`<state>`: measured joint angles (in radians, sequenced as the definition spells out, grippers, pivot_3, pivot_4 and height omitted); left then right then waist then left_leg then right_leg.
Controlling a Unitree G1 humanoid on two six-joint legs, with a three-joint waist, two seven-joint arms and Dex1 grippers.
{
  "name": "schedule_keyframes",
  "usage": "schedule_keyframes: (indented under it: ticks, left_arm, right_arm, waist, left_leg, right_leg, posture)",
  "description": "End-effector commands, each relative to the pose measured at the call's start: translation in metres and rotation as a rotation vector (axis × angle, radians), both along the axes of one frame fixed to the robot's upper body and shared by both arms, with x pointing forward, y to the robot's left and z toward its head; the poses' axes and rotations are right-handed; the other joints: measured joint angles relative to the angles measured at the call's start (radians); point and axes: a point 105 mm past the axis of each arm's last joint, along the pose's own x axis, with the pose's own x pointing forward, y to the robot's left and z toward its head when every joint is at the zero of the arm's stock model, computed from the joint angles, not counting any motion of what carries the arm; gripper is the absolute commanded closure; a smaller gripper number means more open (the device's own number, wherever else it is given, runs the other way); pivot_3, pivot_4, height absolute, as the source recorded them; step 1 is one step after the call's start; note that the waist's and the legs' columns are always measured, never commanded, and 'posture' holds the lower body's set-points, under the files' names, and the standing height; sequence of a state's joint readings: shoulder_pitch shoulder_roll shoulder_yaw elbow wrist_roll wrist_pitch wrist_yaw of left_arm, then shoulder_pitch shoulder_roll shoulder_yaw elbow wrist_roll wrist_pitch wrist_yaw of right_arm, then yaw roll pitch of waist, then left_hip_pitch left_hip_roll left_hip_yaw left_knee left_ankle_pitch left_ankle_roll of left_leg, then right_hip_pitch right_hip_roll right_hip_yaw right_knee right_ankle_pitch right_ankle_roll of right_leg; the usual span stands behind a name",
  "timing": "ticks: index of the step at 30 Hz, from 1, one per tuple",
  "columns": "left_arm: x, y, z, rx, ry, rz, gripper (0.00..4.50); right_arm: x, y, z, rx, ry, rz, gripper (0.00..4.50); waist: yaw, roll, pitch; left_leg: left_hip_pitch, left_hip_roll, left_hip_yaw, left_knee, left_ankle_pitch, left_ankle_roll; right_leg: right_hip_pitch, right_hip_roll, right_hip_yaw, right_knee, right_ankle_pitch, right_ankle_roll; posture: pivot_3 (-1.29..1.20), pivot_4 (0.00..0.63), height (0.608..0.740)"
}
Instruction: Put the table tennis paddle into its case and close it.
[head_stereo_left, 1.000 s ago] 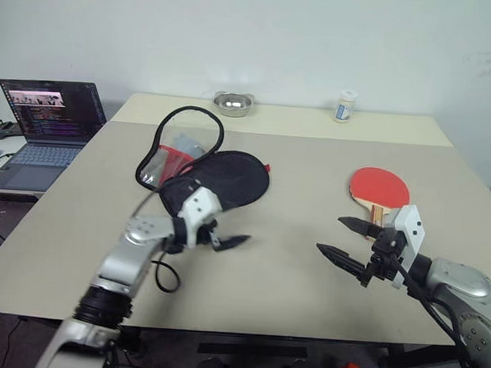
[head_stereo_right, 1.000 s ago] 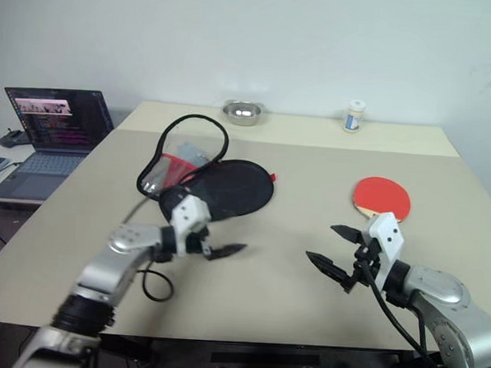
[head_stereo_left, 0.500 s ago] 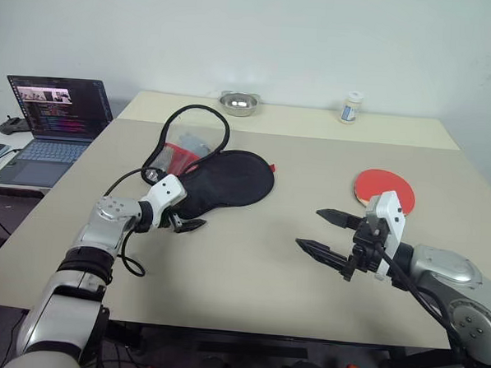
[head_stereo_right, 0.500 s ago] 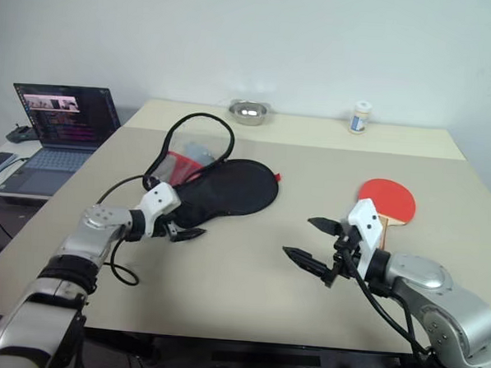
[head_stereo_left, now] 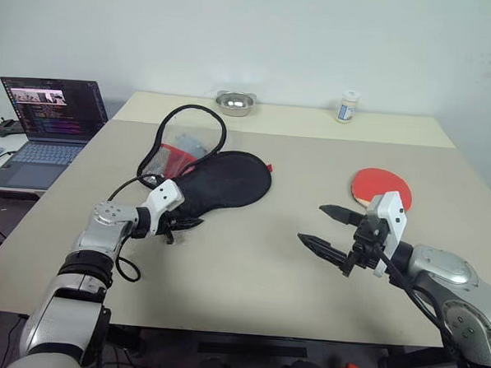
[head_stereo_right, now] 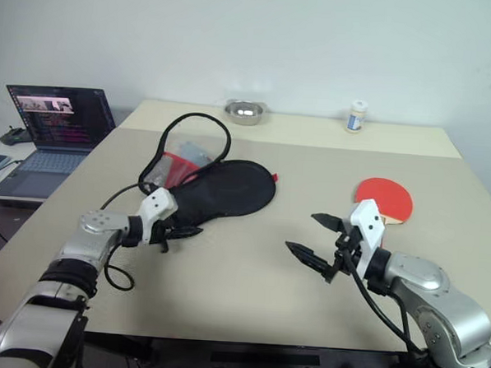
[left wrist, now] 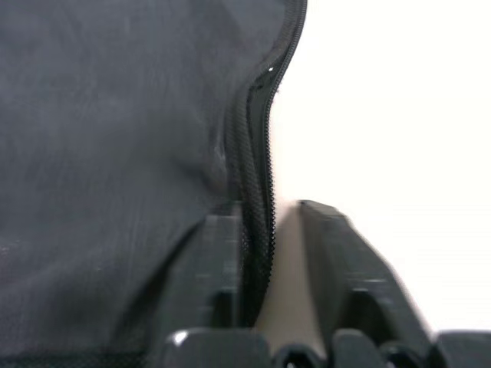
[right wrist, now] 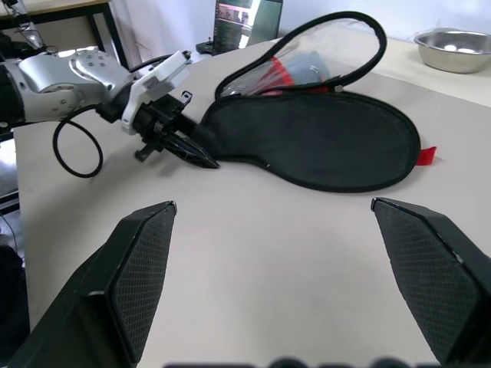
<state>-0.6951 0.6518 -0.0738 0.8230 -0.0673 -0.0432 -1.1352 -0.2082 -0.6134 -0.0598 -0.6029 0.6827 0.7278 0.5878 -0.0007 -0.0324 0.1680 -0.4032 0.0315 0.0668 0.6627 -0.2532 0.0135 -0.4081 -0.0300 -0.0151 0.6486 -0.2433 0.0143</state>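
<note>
We list: left gripper (head_stereo_left: 187,223) open around the zippered edge of the black case (head_stereo_left: 221,180), which lies open on the table (head_stereo_left: 258,267); right gripper (head_stereo_left: 328,229) with fingers spread, hovering; table tennis paddle (head_stereo_left: 380,188) flat just beyond it, apart from the case.

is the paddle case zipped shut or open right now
Open. The case lies flat with its upper flap raised into a loop, showing the red lining; the paddle lies apart on the table.
</note>
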Motion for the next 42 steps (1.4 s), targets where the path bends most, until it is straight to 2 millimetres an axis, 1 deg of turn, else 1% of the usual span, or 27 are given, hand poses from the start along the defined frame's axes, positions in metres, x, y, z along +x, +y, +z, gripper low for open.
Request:
schedule_keyframes:
  ticks: [1,4,6,8,11,13,14,16,18,22,24,27,29,30,33,37,38,40,42]
  left_arm:
    - [-0.006,-0.004,-0.007,-0.042,0.059,0.008,4.48]
    - [-0.001,-0.018,0.005,-0.174,0.060,0.052,4.48]
    - [-0.006,-0.032,0.003,-0.193,0.087,0.030,4.48]
    - [-0.014,-0.050,-0.001,-0.195,0.115,-0.012,4.48]
    - [-0.026,-0.086,-0.001,-0.234,0.168,-0.065,4.48]
    - [-0.029,-0.104,0.000,-0.258,0.195,-0.071,4.48]
    - [-0.029,-0.110,0.001,-0.260,0.202,-0.074,4.48]
    - [-0.029,-0.134,0.004,-0.292,0.221,-0.099,4.48]
    - [-0.029,-0.146,0.005,-0.295,0.228,-0.114,4.48]
    - [-0.023,-0.186,0.004,-0.318,0.241,-0.127,4.48]
    - [-0.020,-0.197,0.004,-0.317,0.236,-0.127,4.48]
    - [-0.022,-0.202,0.006,-0.338,0.252,-0.149,4.48]
    - [-0.026,-0.206,0.008,-0.342,0.246,-0.184,3.98]
    - [-0.027,-0.207,0.009,-0.342,0.238,-0.195,3.82]
    - [-0.028,-0.206,0.010,-0.332,0.221,-0.205,2.74]
    - [-0.024,-0.188,0.013,-0.289,0.150,-0.182,1.26]
    - [-0.025,-0.181,0.015,-0.284,0.138,-0.184,0.95]
    - [-0.027,-0.163,0.024,-0.295,0.116,-0.189,0.95]
    - [-0.029,-0.152,0.031,-0.299,0.096,-0.193,0.95]
  right_arm:
    - [0.001,-0.003,0.014,0.012,-0.066,-0.010,0.00]
    - [0.002,-0.007,0.016,0.005,-0.072,-0.024,0.00]
    - [0.003,-0.012,0.017,-0.006,-0.073,-0.038,0.00]
    - [0.003,-0.017,0.017,-0.022,-0.072,-0.049,0.00]
    - [0.001,-0.028,0.015,-0.052,-0.060,-0.063,0.00]
    - [0.000,-0.032,0.014,-0.069,-0.051,-0.068,0.00]
    - [-0.001,-0.033,0.013,-0.076,-0.047,-0.068,0.00]
    - [-0.006,-0.040,0.009,-0.107,-0.027,-0.064,0.00]
    - [-0.010,-0.043,0.007,-0.127,-0.011,-0.056,0.00]
    - [-0.018,-0.056,-0.001,-0.193,0.023,-0.057,0.00]
    - [-0.019,-0.057,-0.002,-0.197,0.023,-0.060,0.00]
    - [-0.019,-0.055,-0.001,-0.188,0.018,-0.062,0.00]
    - [-0.019,-0.053,-0.001,-0.181,0.019,-0.064,0.00]
    - [-0.019,-0.052,-0.002,-0.177,0.022,-0.064,0.00]
    - [-0.019,-0.049,-0.002,-0.168,0.025,-0.068,0.00]
    - [-0.016,-0.046,0.000,-0.149,0.024,-0.086,0.00]
    - [-0.014,-0.044,0.001,-0.142,0.023,-0.092,0.00]
    - [-0.009,-0.040,0.003,-0.118,0.022,-0.117,0.00]
    - [-0.005,-0.037,0.003,-0.100,0.026,-0.134,0.00]
  waist:
    - [0.000,0.000,0.000]
    - [0.000,0.000,0.000]
    - [0.006,0.000,0.000]
    - [0.008,0.000,0.000]
    - [0.015,0.000,0.000]
    - [0.021,0.000,0.000]
    - [0.022,0.000,0.000]
    - [0.023,0.000,0.000]
    - [0.024,-0.001,0.000]
    - [0.025,-0.001,0.000]
    - [0.024,-0.001,0.000]
    - [0.017,-0.001,0.001]
    - [0.014,-0.001,0.000]
    - [0.014,-0.001,0.001]
    - [0.014,-0.001,0.001]
    - [0.008,-0.001,0.001]
    - [0.008,-0.001,0.001]
    - [0.005,-0.001,0.001]
    - [0.002,0.000,0.001]
  left_leg:
    - [0.000,0.000,0.000,0.000,0.000,0.000]
    - [0.000,0.000,0.000,0.000,0.000,0.000]
    - [0.000,0.000,0.000,0.000,0.000,0.000]
    - [-0.001,-0.001,-0.001,0.000,0.000,0.000]
    - [-0.002,-0.003,-0.001,0.000,0.000,0.000]
    - [-0.003,-0.004,-0.001,0.001,0.000,0.000]
    - [-0.003,-0.004,-0.001,0.001,0.000,0.000]
    - [-0.003,-0.004,-0.002,0.002,0.000,0.000]
    - [-0.003,-0.004,-0.003,0.002,0.000,0.000]
    - [-0.004,-0.004,-0.004,0.002,0.000,0.000]
    - [-0.004,-0.004,-0.004,0.002,0.000,0.000]
    - [-0.004,-0.003,-0.004,0.002,0.000,0.000]
    - [-0.004,-0.002,-0.004,0.002,0.000,0.000]
    - [-0.004,-0.002,-0.005,0.002,0.000,0.000]
    - [-0.004,-0.001,-0.006,0.002,0.000,0.000]
    - [-0.004,-0.002,-0.005,0.002,0.000,0.000]
    - [-0.004,-0.001,-0.005,0.002,0.000,0.000]
    - [-0.004,-0.001,-0.005,0.002,0.000,0.000]
    - [-0.004,0.000,-0.005,0.002,0.000,0.000]
  right_leg:
    - [0.000,0.000,0.000,0.000,0.000,0.000]
    - [0.000,0.000,0.000,0.000,0.000,0.000]
    - [0.000,0.000,0.000,0.000,0.000,0.000]
    - [0.000,-0.001,0.000,-0.001,0.000,0.000]
    - [0.000,-0.003,-0.001,-0.001,0.000,0.000]
    - [0.000,-0.004,-0.001,-0.001,0.000,0.001]
    - [0.000,-0.004,-0.001,-0.001,0.000,0.001]
    - [0.000,-0.004,-0.001,-0.001,0.000,0.001]
    - [0.000,-0.004,-0.002,-0.001,-0.001,0.002]
    - [0.000,-0.002,-0.002,-0.001,-0.002,0.005]
    - [0.000,-0.002,-0.002,-0.001,-0.002,0.005]
    - [0.000,0.000,-0.002,-0.001,-0.002,0.005]
    - [0.000,0.001,-0.001,-0.001,-0.002,0.005]
    - [0.000,0.002,-0.002,-0.001,-0.002,0.005]
    - [0.000,0.005,-0.002,-0.001,-0.002,0.005]
    - [0.000,0.004,-0.001,-0.001,-0.002,0.005]
    - [0.000,0.004,-0.001,-0.001,-0.002,0.005]
    - [0.000,0.002,-0.001,-0.001,-0.002,0.005]
    - [-0.001,0.002,-0.001,0.000,0.000,0.001]
  posture:
    - [0.00,0.150,0.740]
    - [0.00,0.150,0.740]
    - [0.00,0.150,0.740]
    - [0.00,0.150,0.740]
    - [0.00,0.150,0.740]
    - [0.00,0.150,0.740]
    - [0.00,0.150,0.740]
    - [0.00,0.150,0.740]
    - [0.00,0.150,0.740]
    - [0.00,0.150,0.740]
    - [0.00,0.150,0.740]
    - [0.00,0.150,0.740]
    - [0.00,0.150,0.740]
    - [0.00,0.150,0.740]
    - [0.00,0.150,0.740]
    - [0.00,0.150,0.740]
    - [0.00,0.150,0.740]
    - [0.00,0.150,0.740]
    - [0.00,0.150,0.740]
